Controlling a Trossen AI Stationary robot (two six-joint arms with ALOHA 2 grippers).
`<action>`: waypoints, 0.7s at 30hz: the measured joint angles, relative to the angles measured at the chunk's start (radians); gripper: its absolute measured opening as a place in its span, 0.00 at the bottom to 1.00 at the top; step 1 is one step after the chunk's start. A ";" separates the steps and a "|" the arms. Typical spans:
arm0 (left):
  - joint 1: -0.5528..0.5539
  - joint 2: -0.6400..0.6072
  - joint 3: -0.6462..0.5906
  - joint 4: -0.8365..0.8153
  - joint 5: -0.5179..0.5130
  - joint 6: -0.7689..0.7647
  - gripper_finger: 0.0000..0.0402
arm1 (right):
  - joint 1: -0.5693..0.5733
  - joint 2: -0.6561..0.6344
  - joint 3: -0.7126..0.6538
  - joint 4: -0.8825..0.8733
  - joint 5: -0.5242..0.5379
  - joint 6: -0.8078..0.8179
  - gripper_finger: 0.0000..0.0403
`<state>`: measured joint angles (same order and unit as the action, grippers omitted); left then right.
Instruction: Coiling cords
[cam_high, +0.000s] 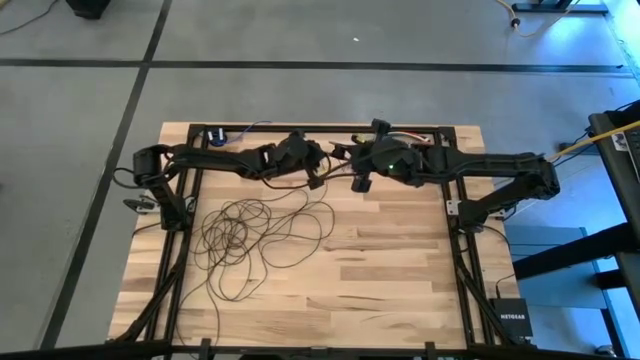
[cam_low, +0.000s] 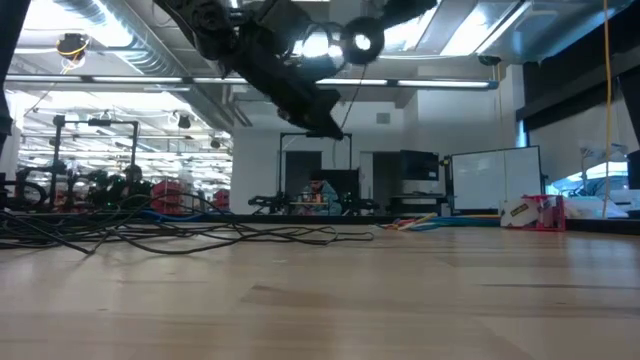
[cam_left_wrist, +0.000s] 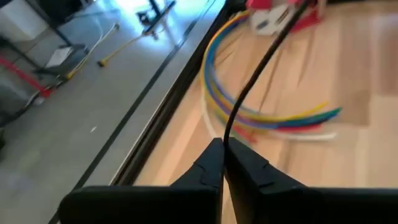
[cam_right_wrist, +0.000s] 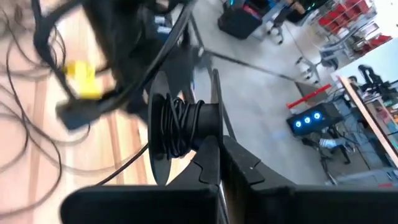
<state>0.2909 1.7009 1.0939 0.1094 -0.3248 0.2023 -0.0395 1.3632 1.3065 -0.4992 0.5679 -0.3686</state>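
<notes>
The cords are one long thin dark wire. Its loose loops (cam_high: 250, 235) lie on the table's left half and show flat on the wood in the low view (cam_low: 150, 236). One end is wound on a small black round spool (cam_right_wrist: 180, 127). Both grippers hang above the table's far middle, close together. My left gripper (cam_left_wrist: 222, 148) (cam_high: 318, 172) is shut on a free stretch of the wire. My right gripper (cam_right_wrist: 217, 155) (cam_high: 357, 165) is shut on the spool. My left gripper pinches one strand of the wire (cam_left_wrist: 226, 134) between its two fingertips. The strand runs on past the tips in a gentle curve, lifted clear of the table. My right gripper has its fingertips closed on the edge of the spool's disc (cam_right_wrist: 214, 134), next to the wound core. The spool is lifted clear of the table, and a strand (cam_right_wrist: 124, 168) leaves it toward the loops below.
A short bundle of multicoloured wires (cam_left_wrist: 267, 115) lies at the table's far edge near the left gripper. A small blue item with a blue wire sits at the far left corner. A white roll and red items (cam_low: 525, 212) stand far right. Bare wood lies near and right.
</notes>
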 joint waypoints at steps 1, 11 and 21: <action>0.000 -0.009 0.000 -0.015 -0.002 0.000 0.01 | 0.000 0.000 -0.009 0.000 0.007 0.001 0.01; -0.055 -0.153 0.000 -0.120 -0.004 -0.012 0.01 | 0.000 0.000 -0.116 -0.005 0.086 0.000 0.01; -0.104 -0.198 0.000 -0.119 -0.025 -0.006 0.01 | 0.000 0.000 -0.191 0.033 0.095 0.001 0.01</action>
<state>0.1869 1.5033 1.0939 -0.0100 -0.3497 0.1959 -0.0395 1.3632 1.1160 -0.4665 0.6631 -0.3679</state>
